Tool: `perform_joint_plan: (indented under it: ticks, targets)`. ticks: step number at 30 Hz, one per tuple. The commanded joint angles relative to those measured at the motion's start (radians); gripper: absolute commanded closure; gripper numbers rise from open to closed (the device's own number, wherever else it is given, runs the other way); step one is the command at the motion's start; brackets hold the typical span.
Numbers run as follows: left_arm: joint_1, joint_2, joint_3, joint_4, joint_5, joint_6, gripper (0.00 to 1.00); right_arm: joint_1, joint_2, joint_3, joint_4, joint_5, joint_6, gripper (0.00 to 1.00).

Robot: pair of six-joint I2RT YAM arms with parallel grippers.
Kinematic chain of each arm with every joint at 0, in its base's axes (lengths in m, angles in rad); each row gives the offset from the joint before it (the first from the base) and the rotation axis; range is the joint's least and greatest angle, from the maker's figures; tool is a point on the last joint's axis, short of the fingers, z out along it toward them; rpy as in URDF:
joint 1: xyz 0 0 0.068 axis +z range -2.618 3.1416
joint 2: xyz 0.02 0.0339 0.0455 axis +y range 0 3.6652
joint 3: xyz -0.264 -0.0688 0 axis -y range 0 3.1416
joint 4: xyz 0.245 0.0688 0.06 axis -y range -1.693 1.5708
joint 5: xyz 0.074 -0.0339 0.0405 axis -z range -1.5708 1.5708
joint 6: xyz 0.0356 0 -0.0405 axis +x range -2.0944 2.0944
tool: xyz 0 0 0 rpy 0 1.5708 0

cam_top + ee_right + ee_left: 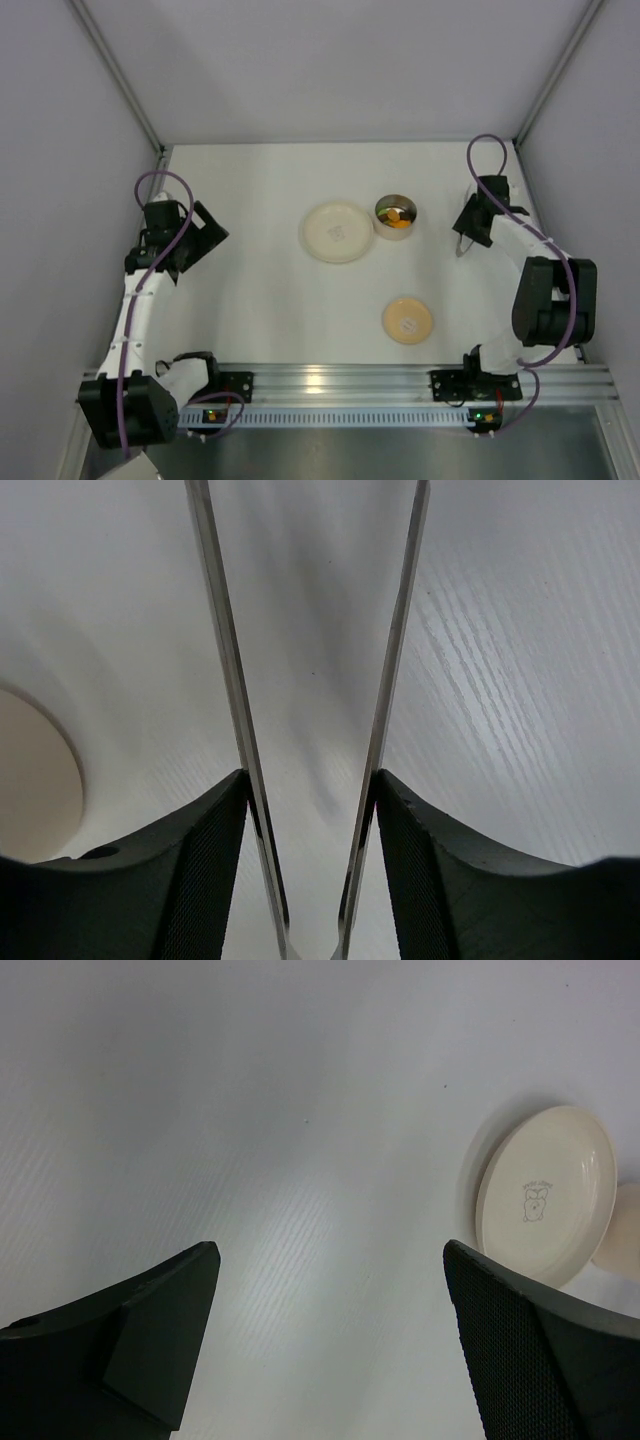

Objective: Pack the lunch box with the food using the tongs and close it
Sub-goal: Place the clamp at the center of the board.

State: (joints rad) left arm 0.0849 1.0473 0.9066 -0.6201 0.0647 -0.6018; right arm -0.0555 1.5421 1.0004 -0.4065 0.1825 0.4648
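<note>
Between the pads of the right tool (310,792) run the tongs (228,680) — both thin blades pinched from outside yet sprung apart with nothing in them, probably because their carrying is done. The food (396,213) lies inside the lunch box (396,235), which stands just beside the bare plate (338,232). The lid (407,320) lies nearer the bases, well apart from the tin — closing looks like the step left. The left tool (330,1257) hangs spread and empty above the worktop (250,1110), out of the way.

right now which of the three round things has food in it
The small tin beside the plate, with orange and green pieces inside; the plate and tan lid are bare.
</note>
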Motion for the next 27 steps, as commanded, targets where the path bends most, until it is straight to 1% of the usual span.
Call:
perform_joint_plan:
  ticks: [1,4,5,7,11,15,21,27]
  targets:
    - [-0.002,-0.024,-0.005,0.046,0.017,0.011,0.01,-0.015,0.032,0.029,0.100,-0.017,0.011,0.47]
    - [-0.004,-0.026,-0.005,0.048,0.018,0.011,0.01,-0.015,0.042,0.024,0.104,-0.017,0.005,0.46]
    - [-0.004,-0.026,-0.005,0.048,0.018,0.010,0.02,-0.017,0.050,0.024,0.100,-0.014,-0.002,0.43]
    - [-0.004,-0.027,-0.005,0.046,0.018,0.011,0.01,-0.017,0.058,0.023,0.097,-0.009,-0.008,0.42]
    - [-0.004,-0.030,-0.005,0.046,0.015,0.011,0.01,-0.017,0.065,0.018,0.090,-0.012,-0.015,0.37]
    - [-0.004,-0.029,-0.005,0.045,0.011,0.011,0.02,-0.017,0.056,0.004,0.092,-0.021,-0.014,0.34]
    - [-0.005,-0.026,-0.003,0.045,0.006,0.013,0.02,-0.015,-0.026,-0.019,0.080,-0.029,-0.012,0.34]
    - [-0.008,-0.024,-0.003,0.042,-0.003,0.014,0.01,-0.015,-0.155,-0.022,0.035,-0.043,-0.012,0.32]
